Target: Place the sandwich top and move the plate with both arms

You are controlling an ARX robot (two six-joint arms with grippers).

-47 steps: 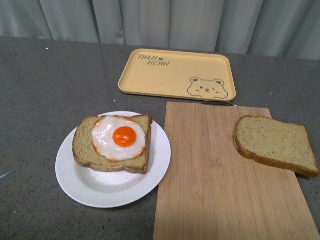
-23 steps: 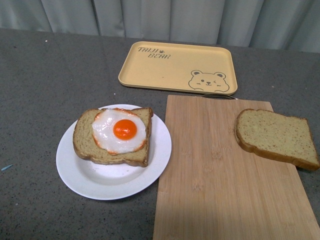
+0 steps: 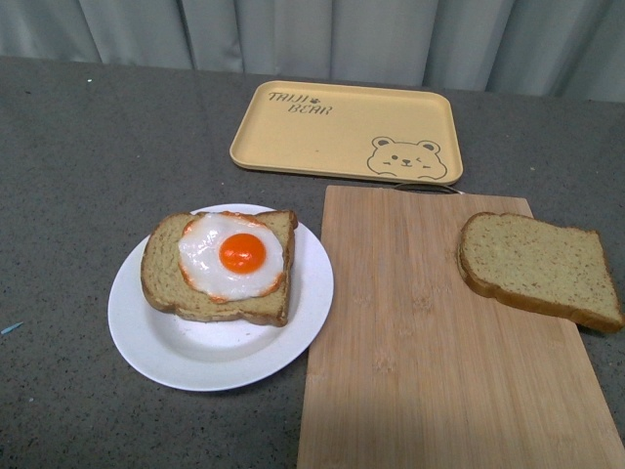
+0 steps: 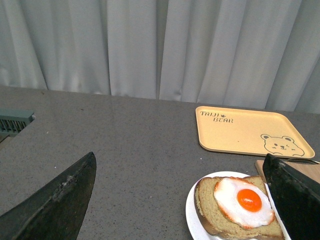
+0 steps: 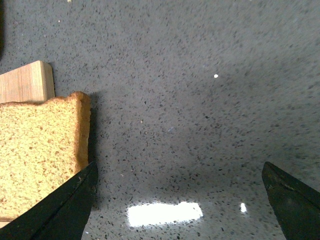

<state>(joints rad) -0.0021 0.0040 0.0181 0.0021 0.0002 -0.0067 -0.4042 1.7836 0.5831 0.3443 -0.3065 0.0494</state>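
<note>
Plain bread slice (image 3: pixel 540 270) lies flat on the far right part of the wooden cutting board (image 3: pixel 420 342), one end overhanging the board's right edge. Plate (image 3: pixel 220 363) sits on the grey table (image 3: pixel 78 195), right against the board's left edge, and carries an egg-topped slice (image 3: pixel 164 281). Yellow tray (image 3: pixel 332 137) lies behind the board. Left gripper (image 4: pixel 179 160): jaws wide apart, nothing between them, plate beside one finger. Right gripper (image 5: pixel 179 167): jaws wide apart over bare table, just beside the plain slice's overhanging end.
</note>
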